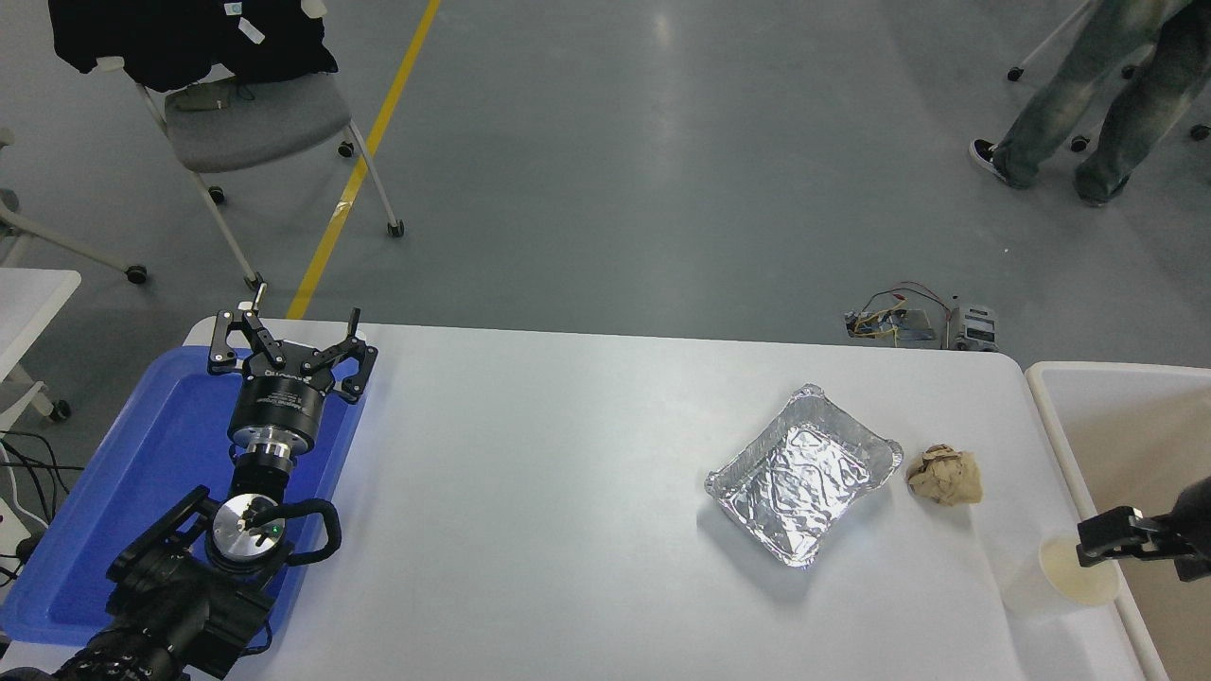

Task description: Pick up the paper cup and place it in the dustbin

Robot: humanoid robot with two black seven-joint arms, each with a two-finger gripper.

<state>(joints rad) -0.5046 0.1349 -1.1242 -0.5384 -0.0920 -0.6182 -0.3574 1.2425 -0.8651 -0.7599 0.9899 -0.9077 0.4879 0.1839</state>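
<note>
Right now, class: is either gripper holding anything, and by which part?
Nothing is held. The right gripper hangs over the paper cup rim; the left gripper is open and empty.

My left gripper (pixel 287 342) sits parked at the lower left, fingers spread wide. My right gripper (pixel 1112 537) reaches in from the right edge.

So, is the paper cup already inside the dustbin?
No, the paper cup stands upright on the table, beside the dustbin rim.
</note>
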